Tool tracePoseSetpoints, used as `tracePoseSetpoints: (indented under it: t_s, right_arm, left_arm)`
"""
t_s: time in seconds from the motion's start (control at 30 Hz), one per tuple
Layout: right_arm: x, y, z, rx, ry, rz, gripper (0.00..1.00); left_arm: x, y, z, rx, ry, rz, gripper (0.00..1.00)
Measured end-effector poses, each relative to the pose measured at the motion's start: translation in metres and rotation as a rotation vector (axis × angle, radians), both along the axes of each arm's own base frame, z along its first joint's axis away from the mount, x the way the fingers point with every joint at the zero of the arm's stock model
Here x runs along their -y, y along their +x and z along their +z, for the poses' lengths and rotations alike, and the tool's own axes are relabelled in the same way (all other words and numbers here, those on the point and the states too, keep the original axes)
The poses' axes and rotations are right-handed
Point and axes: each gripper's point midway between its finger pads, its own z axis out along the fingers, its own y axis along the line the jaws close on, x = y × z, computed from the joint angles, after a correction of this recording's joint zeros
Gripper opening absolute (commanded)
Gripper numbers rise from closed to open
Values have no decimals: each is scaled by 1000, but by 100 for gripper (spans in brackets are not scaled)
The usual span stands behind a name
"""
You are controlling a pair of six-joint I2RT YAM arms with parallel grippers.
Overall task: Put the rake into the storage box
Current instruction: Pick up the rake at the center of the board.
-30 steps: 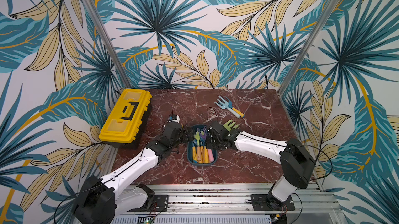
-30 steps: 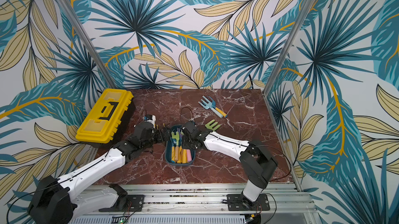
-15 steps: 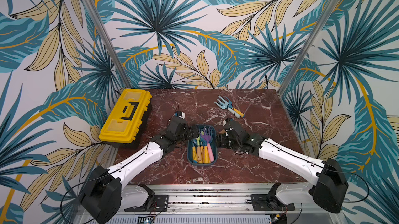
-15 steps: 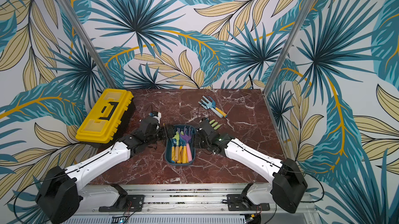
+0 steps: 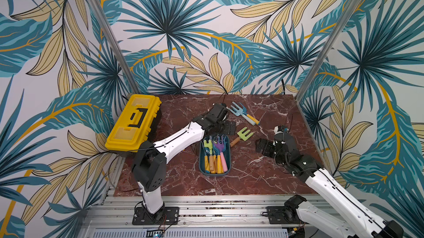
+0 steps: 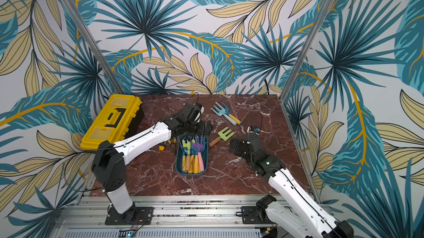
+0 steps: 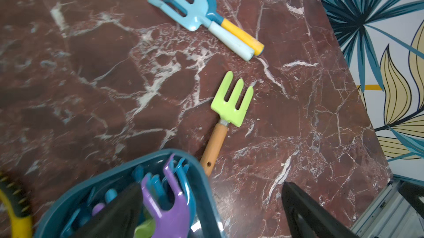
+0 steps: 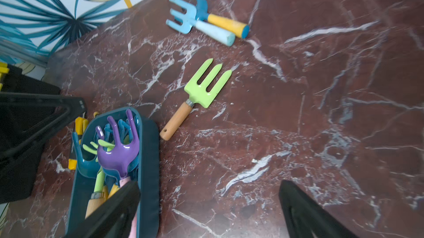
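Right gripper point(image 5: 263, 148) and left gripper point(image 5: 228, 128) both gaped wide, empty, near the storage box point(image 5: 213, 174), inside which the purple, pink-handled rake point(image 5: 220, 155) lay lengthwise, tines toward the left gripper's end.

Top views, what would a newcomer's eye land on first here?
The bright yellow toolbox at the left edge of the dark red marble table stands out first. Next comes the teal storage box mid-table, crammed with colourful rakes. A green rake lies loose close by its far right corner, and two blue rakes lie farther back.
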Motion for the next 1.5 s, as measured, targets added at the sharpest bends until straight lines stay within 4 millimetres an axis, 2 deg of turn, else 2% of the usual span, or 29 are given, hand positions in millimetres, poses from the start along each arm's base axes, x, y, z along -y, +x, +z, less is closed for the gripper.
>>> tracePoseSetpoints:
  t_s: [0.17,0.3,0.5,0.67,0.8,1.03,1.13,1.3,1.5]
  right_arm:
    - [29,-16,9,67,-51,-83,99]
    - [41,-24,18,110,-72,-118,99]
    - [51,-34,19,140,-82,-138,99]
    - [55,-38,11,136,-88,-149,99]
    - [56,-40,10,133,-81,-155,99]
    - [56,-39,7,125,-75,-161,99]
    - [55,-39,6,121,-74,-163,99]
    - [54,-39,5,116,-71,-161,99]
    - [54,-39,5,115,-66,-161,99]
  left_arm:
    - [41,6,-31,-56,126,-120,97]
    - [59,10,-60,-102,208,-180,90]
    - [69,14,-97,-141,292,-228,80]
    - [65,15,-125,-161,359,-239,73]
    - [65,20,-133,-145,387,-241,71]
    - [66,21,-141,-135,415,-246,49]
    - [64,20,-143,-122,449,-250,46]
    - [67,15,-145,-91,497,-261,34]
    - [68,12,-148,-67,545,-274,26]
